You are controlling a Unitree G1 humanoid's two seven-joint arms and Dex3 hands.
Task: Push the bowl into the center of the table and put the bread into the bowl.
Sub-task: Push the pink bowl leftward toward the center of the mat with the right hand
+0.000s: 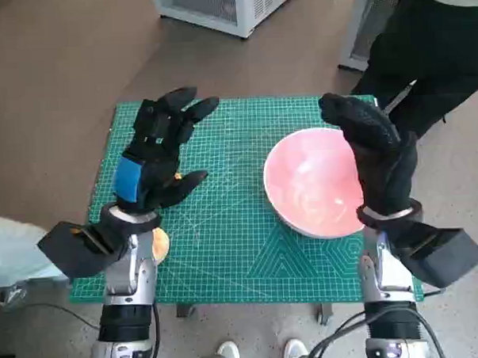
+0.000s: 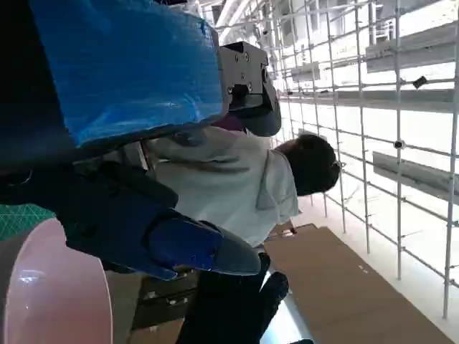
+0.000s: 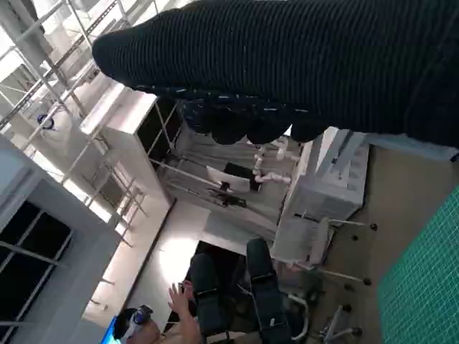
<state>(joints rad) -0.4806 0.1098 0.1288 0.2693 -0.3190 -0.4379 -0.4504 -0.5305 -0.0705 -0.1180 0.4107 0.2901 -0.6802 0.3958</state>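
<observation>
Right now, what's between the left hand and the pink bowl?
In the head view, only bare green cutting mat lies between the left hand and the pink bowl; nothing sits on that stretch.

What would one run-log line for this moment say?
left hand: open, raised above mat | right hand: open, at bowl's right rim | bread: near left forearm, not in bowl

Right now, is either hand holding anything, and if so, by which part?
Nothing is held. The left hand hovers open over the mat; the right hand is raised at the pink bowl's right rim, gripping nothing.
</observation>
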